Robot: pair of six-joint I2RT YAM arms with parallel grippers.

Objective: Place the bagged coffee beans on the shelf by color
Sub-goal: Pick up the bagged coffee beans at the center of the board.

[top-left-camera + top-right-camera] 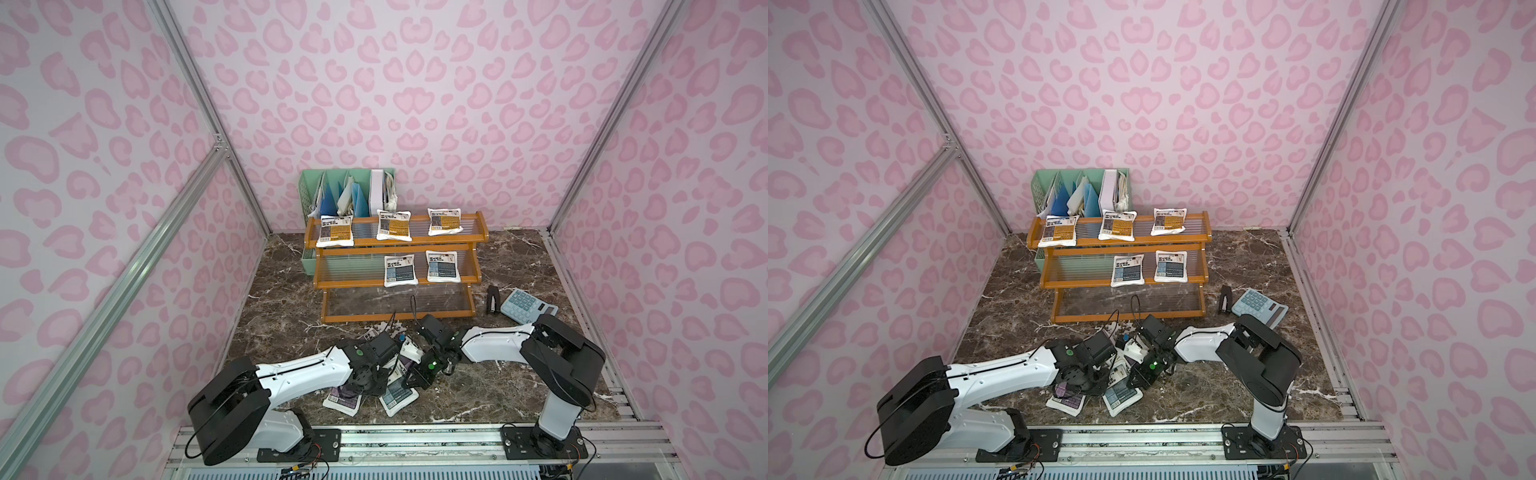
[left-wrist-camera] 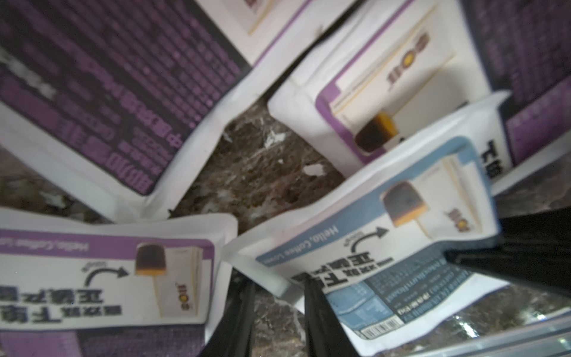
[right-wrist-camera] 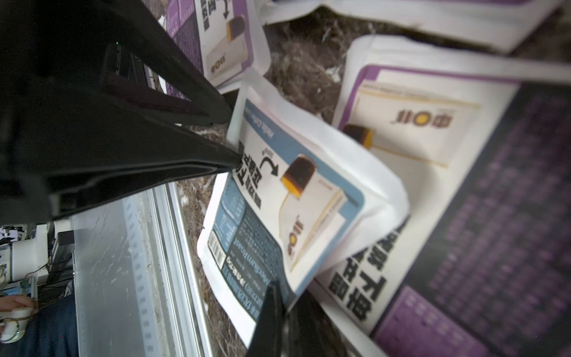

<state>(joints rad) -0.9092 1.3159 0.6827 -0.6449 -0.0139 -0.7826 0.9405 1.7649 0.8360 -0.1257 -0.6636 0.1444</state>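
Observation:
The shelf point(image 1: 399, 318) carries three orange bagged coffee beans point(image 1: 393, 225) on its top tier and two blue ones point(image 1: 442, 267) on its middle tier. The bottom tier holds nothing. Near the table's front, a blue pouch point(image 1: 398, 397) point(image 3: 293, 197) lies tilted in a heap with purple pouches point(image 1: 343, 401) point(image 2: 92, 92). My right gripper point(image 3: 287, 296) is shut on that blue pouch's edge. My left gripper point(image 2: 278, 296) is open, its fingertips point(image 2: 321, 309) straddling the opposite corner of the same pouch, with bare marble showing between them.
A mint-green file holder point(image 1: 332, 187) stands behind the shelf. A black stapler point(image 1: 493, 299) and a grey calculator point(image 1: 528, 307) lie right of the shelf. The metal rail point(image 1: 415, 444) runs along the table's front edge, close in front of the heap.

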